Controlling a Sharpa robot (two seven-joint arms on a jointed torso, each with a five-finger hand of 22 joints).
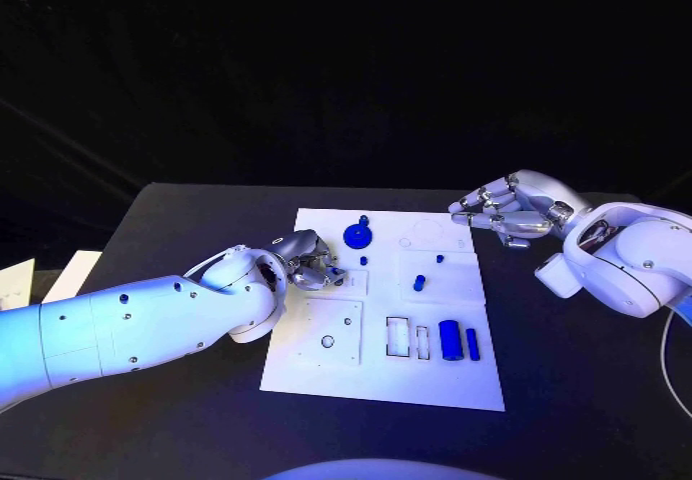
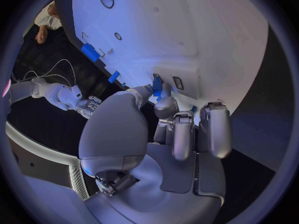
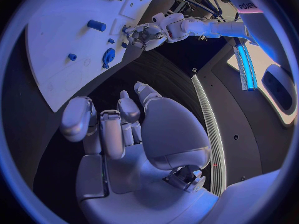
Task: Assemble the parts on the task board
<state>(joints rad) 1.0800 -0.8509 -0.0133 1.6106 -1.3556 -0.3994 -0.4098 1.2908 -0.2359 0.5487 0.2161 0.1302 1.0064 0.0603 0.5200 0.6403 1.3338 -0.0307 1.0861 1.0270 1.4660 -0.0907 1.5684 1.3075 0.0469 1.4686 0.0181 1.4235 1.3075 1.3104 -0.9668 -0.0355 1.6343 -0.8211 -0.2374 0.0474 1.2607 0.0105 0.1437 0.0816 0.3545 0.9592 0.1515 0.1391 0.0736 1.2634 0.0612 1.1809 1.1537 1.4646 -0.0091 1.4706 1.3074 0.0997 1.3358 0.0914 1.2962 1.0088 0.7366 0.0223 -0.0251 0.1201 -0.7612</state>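
Observation:
The white task board lies mid-table. My left hand hovers over its left middle and pinches a small blue part between thumb and fingertip, just above the board. My right hand hangs off the board's far right corner, fingers loosely bent, nothing in it. On the board are a blue disc, a blue peg, a blue cylinder and a thin blue bar. The right wrist view shows the board, the cylinder, the disc and my left hand.
Two narrow rectangular slots sit left of the cylinder, and a round hole lies in the near left plate. White paper rests at the table's left edge. Black table surrounds the board.

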